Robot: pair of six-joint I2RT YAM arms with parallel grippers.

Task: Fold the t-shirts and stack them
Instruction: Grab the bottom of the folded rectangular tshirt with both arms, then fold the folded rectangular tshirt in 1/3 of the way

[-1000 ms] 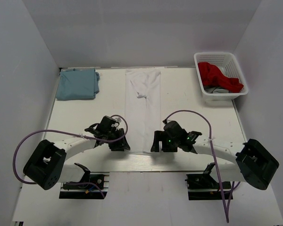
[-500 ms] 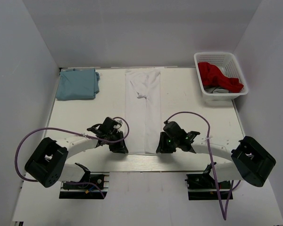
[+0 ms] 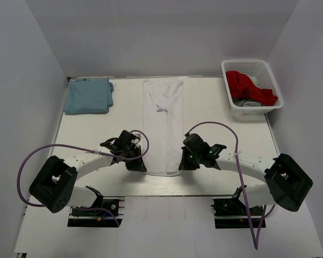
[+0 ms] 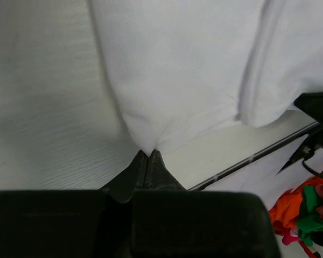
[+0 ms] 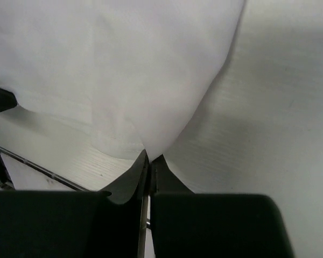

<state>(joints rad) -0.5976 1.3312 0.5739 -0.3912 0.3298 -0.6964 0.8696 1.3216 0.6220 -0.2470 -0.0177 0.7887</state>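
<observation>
1. Where the table reaches the upper left of the top view, the blue shirt lies folded flat, well apart from both claws.
2. Left claw: pressed together on the lower-left corner of the white shirt. Its wrist view shows hem cloth puckered into the closed tips.
3. White shirt: a narrow strip at the frame's centre, with its long axis running top to bottom and its hem at the bottom. It stretches straight up-frame from both claws, which flank the hem evenly, so neither arm is nearer.
4. Right claw: likewise pinching the lower-right hem corner, with cloth drawn into a peak at its tips.
5. Likely next move: lift the hem and carry it up-frame along the strip to halve it. Both claws would need to travel in parallel to keep the edge square.
6. Room: bare table lies on both sides of the strip. The table's bottom edge sits just below the hem, leaving little slack there.
7. Basket holding the red garment: upper right, well clear of that path.
</observation>
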